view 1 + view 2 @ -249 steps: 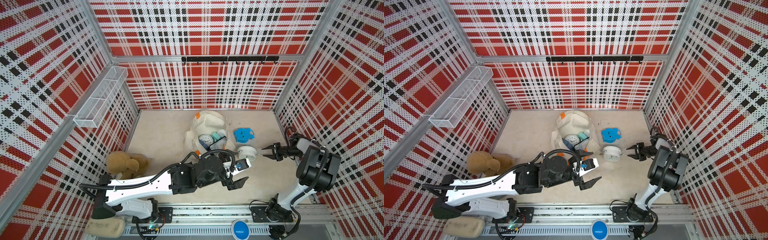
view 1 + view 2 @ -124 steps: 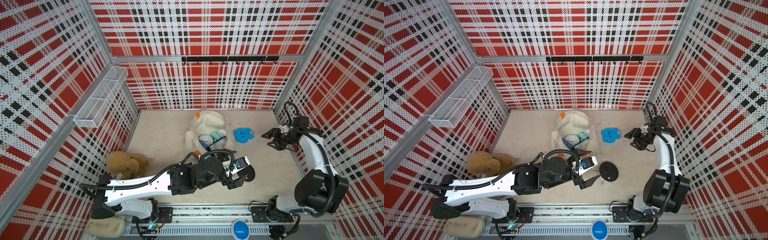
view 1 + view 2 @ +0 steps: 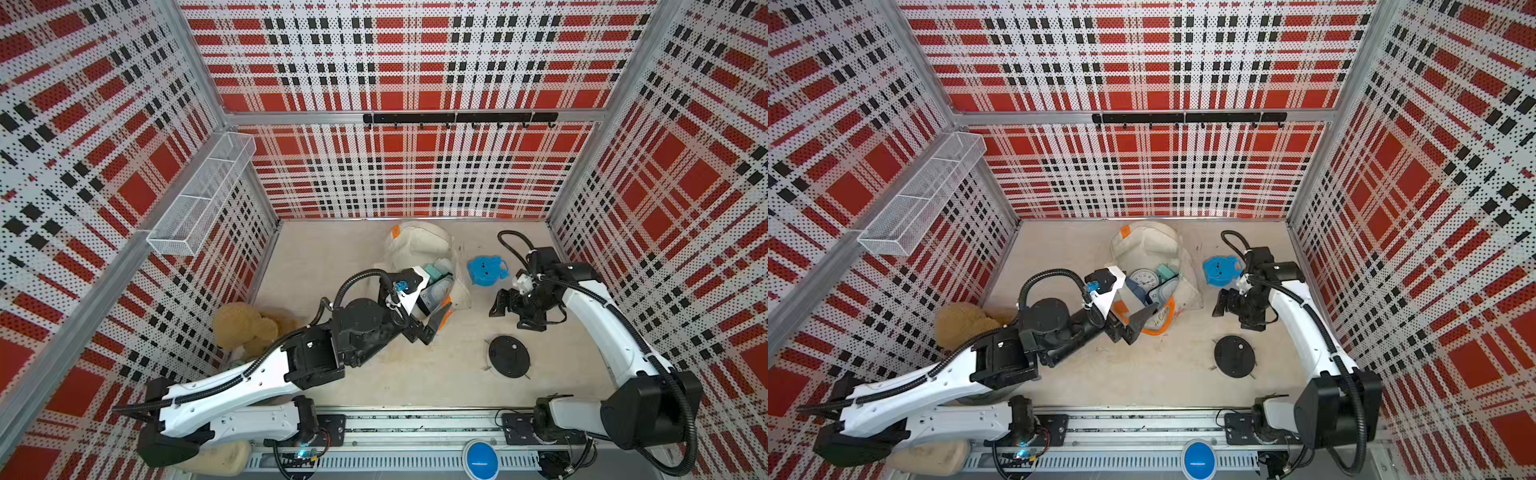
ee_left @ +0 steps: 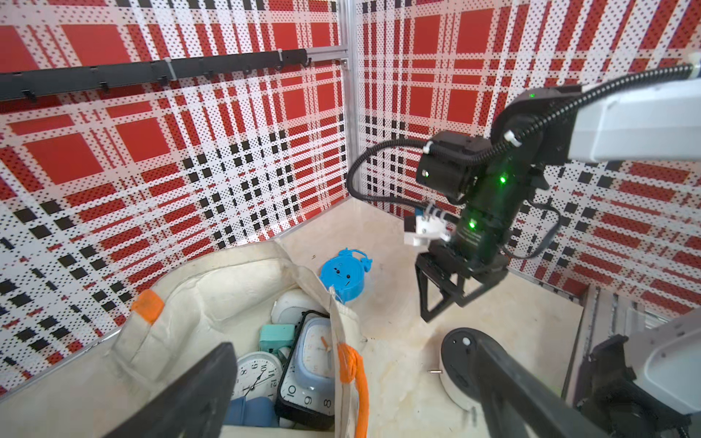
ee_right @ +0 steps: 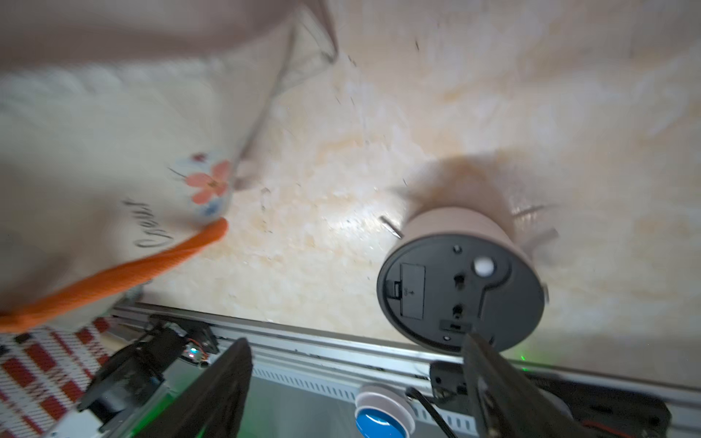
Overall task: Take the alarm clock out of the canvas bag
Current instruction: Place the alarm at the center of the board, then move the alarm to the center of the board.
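The cream canvas bag (image 3: 1150,245) is soft, matt woven cloth with a coarse orange webbing strap (image 5: 113,276). The round alarm clock (image 5: 461,292) has a matt dark-grey plastic back. The beige marbled worktop (image 5: 341,132) looks smooth, faintly glossy.

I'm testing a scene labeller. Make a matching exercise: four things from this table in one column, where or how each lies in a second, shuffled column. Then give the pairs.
Things:
1. blue clock
2. black-backed clock
3. white-faced round clock
4. tan plush toy

Places:
A. inside the canvas bag
B. at the edge of the table, on the left arm's side
C. alone on the table, back side up
D. close beside the bag, outside it

Pairs: 1-D, 2-C, 3-A, 4-B
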